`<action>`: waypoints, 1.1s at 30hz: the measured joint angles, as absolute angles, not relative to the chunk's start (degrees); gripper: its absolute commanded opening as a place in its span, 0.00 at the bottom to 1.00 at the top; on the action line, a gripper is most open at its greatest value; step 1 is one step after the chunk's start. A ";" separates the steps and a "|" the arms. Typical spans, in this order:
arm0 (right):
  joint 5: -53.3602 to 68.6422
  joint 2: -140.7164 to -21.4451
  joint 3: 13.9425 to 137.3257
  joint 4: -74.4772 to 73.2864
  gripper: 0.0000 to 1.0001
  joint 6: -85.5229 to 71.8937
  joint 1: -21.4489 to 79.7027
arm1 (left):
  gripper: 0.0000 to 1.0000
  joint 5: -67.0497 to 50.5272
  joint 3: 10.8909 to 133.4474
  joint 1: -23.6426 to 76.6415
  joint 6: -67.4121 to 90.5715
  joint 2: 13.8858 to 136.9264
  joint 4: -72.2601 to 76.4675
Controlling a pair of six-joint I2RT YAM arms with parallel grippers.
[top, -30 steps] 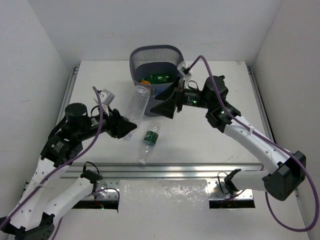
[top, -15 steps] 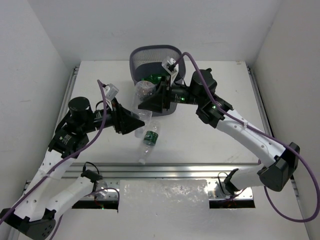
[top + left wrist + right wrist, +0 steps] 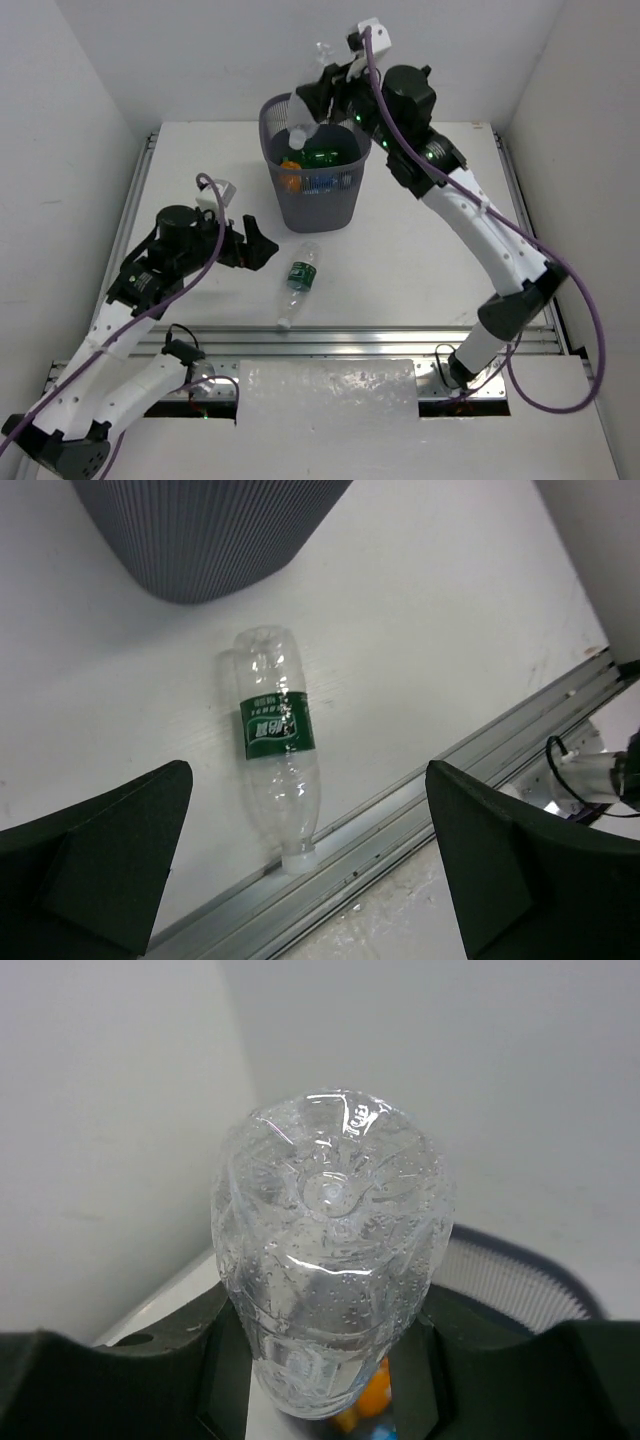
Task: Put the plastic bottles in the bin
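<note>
The right gripper [image 3: 314, 96] is clamped on a clear bottle [image 3: 333, 1260], raised over the bin [image 3: 316, 203]. The left gripper [image 3: 262, 240] hangs wide open above the worktop [image 3: 420, 250], near a green-labelled bottle [image 3: 298, 280] lying flat.

The only print I can find is on the green-labelled bottle [image 3: 275, 742] lying by the near edge of the counter [image 3: 430, 620]. It has white characters on its green band, upside down in my left wrist camera and too small to read. The clear bottle [image 3: 330, 1290] has faint moulded marks on its base, also illegible.
</note>
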State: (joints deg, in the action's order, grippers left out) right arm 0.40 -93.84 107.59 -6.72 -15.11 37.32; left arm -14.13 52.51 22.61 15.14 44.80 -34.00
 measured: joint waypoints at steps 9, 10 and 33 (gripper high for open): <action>-3.90 -110.78 123.11 -17.74 0.99 -10.96 31.24 | 1.00 -6.55 46.28 30.89 20.03 61.52 -28.29; -3.95 -110.63 122.39 -19.44 0.99 -11.03 31.27 | 1.00 -5.48 45.06 32.29 20.71 63.22 -27.35; 18.83 -56.82 48.58 -5.76 0.99 -28.29 31.97 | 0.00 -5.08 31.77 46.92 28.23 49.69 -6.33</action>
State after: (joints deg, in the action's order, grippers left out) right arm 18.83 -56.82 48.58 -5.76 -28.29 31.97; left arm -5.08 31.77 46.92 28.23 49.69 -6.33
